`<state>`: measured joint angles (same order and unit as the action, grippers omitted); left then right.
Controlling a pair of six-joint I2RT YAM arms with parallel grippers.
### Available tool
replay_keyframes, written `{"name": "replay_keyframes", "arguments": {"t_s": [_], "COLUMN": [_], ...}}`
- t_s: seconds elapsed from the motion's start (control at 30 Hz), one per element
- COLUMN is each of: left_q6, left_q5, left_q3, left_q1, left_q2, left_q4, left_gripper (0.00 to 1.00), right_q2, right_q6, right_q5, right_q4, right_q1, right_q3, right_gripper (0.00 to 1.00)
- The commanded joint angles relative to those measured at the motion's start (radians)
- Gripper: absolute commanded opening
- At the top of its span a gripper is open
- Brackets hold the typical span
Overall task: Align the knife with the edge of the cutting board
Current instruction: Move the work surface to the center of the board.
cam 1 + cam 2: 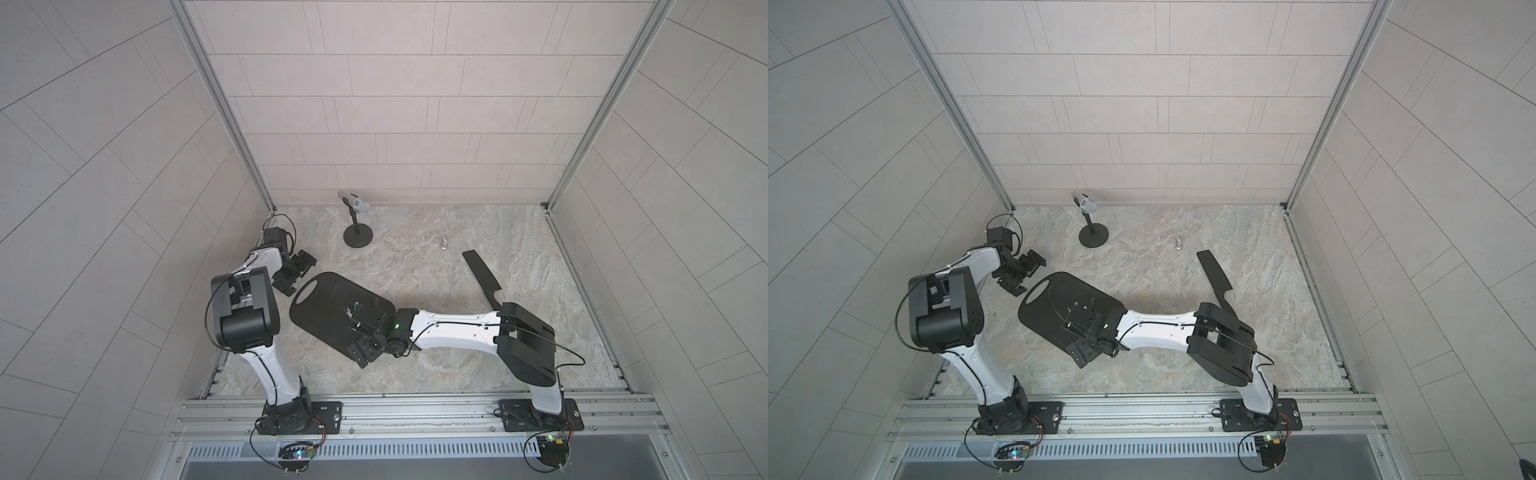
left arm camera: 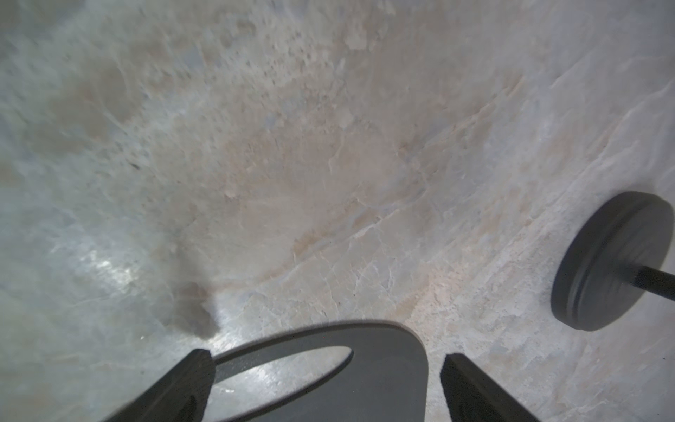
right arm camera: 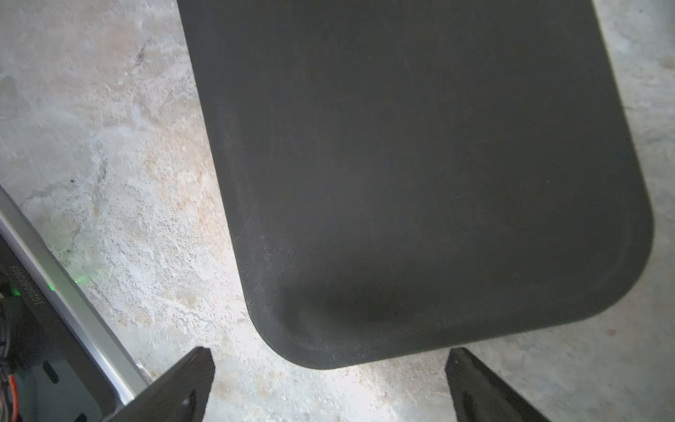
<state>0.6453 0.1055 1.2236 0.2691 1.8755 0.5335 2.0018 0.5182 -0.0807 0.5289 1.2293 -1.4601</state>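
The black cutting board (image 1: 328, 309) (image 1: 1054, 309) lies slantwise in the left half of the table, its oval handle hole toward the left arm. The black knife (image 1: 482, 274) (image 1: 1214, 274) lies apart from it at the right, its handle end running under the right arm's elbow. My left gripper (image 1: 297, 274) (image 2: 327, 358) is open and hangs just off the board's handle end (image 2: 383, 365), which shows between its fingers. Over the board's near right corner (image 3: 401, 219), my right gripper (image 1: 368, 338) (image 3: 330, 356) is open and holds nothing.
A silver microphone (image 1: 357, 203) on a round black base (image 1: 358, 235) (image 2: 613, 263) stands at the back of the table. A small silver object (image 1: 444, 243) sits between it and the knife. Tiled walls enclose three sides, and a metal rail (image 3: 73, 292) runs along the front.
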Motion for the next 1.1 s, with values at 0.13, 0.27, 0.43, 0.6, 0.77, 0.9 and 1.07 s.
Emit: {"name": "replay_keyframes", "arguments": {"t_s": [0.13,0.27,0.43,0.6,0.77,0.9,1.07], "left_q6": [-0.016,-0.019,-0.015,-0.01,0.003,0.014,0.026], "left_q5": [0.072,0.086,0.079,0.072,0.072,0.085,0.093], "left_q3": [0.027,0.018,-0.009,-0.029,-0.06,-0.089,-0.132], "left_q1": [0.004,0.0,-0.014,-0.038,-0.057,-0.067,-0.087], "left_q2": [0.064,0.078,0.067,0.046,0.022,0.002,-0.032], "left_q4": [0.024,0.023,0.027,0.042,0.045,0.043,0.028], "left_gripper": [1.0,1.0,1.0,1.0,1.0,1.0,1.0], "right_q2": [0.081,0.112,0.13,0.141,0.15,0.152,0.147], "right_q6": [-0.041,-0.052,-0.061,-0.062,-0.052,-0.041,-0.035], "right_q5": [-0.067,-0.075,-0.093,-0.132,-0.179,-0.22,-0.257], "right_q4": [0.092,0.113,0.137,0.165,0.197,0.217,0.219], "right_q1": [0.04,0.041,0.043,0.043,0.043,0.042,0.04], "right_q3": [-0.084,-0.105,-0.112,-0.112,-0.105,-0.089,-0.055], "right_gripper": [1.0,1.0,1.0,1.0,1.0,1.0,1.0]}}
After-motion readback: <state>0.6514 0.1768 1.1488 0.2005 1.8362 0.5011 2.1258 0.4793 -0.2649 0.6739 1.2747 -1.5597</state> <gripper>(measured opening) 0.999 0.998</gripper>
